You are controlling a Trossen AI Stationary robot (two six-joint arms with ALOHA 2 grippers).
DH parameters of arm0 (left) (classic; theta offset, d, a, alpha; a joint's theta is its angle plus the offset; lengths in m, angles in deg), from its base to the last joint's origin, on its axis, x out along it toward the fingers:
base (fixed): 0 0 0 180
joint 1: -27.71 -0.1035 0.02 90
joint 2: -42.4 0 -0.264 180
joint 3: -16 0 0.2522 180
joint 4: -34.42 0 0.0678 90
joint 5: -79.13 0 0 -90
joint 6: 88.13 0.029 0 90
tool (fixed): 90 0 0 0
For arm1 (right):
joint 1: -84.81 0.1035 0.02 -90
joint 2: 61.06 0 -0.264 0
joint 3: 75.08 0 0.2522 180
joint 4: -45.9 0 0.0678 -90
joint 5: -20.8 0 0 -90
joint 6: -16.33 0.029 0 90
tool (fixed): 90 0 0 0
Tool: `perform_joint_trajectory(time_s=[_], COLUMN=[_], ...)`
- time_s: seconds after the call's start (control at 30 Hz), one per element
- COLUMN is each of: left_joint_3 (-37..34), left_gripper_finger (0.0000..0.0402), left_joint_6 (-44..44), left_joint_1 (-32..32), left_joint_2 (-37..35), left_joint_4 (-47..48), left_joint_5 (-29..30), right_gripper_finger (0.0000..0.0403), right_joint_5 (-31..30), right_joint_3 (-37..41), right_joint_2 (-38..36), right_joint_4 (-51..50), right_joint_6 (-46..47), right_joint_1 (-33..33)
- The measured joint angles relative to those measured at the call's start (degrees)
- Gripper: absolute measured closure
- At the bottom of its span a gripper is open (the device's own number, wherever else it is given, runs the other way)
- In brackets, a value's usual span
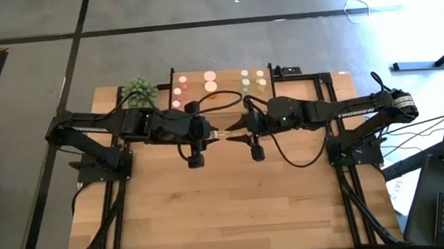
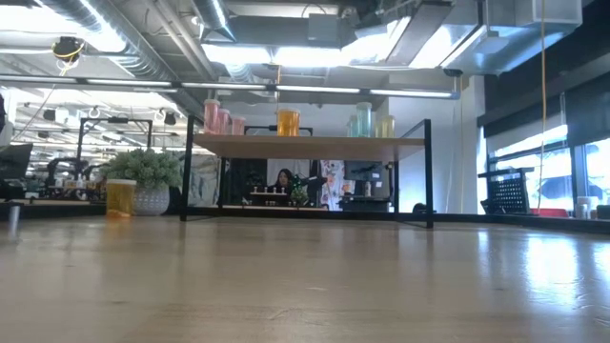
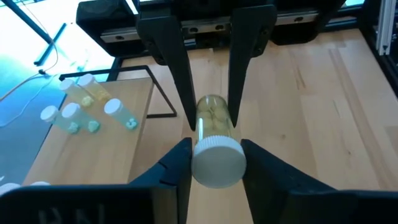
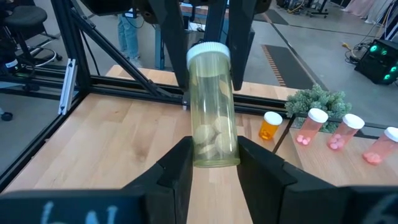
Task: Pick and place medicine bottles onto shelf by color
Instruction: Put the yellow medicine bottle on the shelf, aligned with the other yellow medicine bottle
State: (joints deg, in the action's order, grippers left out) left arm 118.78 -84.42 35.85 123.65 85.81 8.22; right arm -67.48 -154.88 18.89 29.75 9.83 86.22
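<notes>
Right now your left gripper (image 3: 214, 163) clamps the cap end and your right gripper (image 4: 214, 158) the base of one pale bottle (image 4: 212, 109), lying level between them above the table (image 1: 238, 212), the shelf (image 1: 227, 88) just beyond.

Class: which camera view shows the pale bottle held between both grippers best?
The right wrist view: the pale bottle shows full length, tablets inside. The left wrist view shows mainly its cap end; the high view, only a sliver between the arms; the low view, nothing.
</notes>
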Motion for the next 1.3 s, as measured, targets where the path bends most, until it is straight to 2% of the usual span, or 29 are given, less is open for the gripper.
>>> perform_joint_trajectory(time_s=[0.53, 0.93, 1.1, 1.3], left_joint_3=[0.0, 0.0, 0.0, 0.0], left_gripper_finger=[0.0299, 0.0299, 0.0299, 0.0299], left_joint_6=[-0.02, -0.04, -0.12, -0.09], left_joint_1=[0.0, 0.0, 0.02, -0.44], left_joint_2=[0.0, 0.0, 0.0, -0.03], left_joint_4=[0.02, 0.08, 0.59, 0.71], left_joint_5=[-0.09, -0.2, -0.81, -1.15], right_gripper_finger=[0.0281, 0.0213, 0.0209, 0.0208], right_joint_5=[-0.05, -0.07, -0.09, -0.07], right_joint_3=[0.0, 0.0, 0.02, 0.02], right_joint_2=[0.0, -0.1, -1.83, -5.91], right_joint_4=[-0.01, -0.03, -1.43, -8.1], right_joint_6=[0.24, 0.17, 0.06, 1.65], right_joint_1=[0.01, 0.0, -0.01, -0.01])
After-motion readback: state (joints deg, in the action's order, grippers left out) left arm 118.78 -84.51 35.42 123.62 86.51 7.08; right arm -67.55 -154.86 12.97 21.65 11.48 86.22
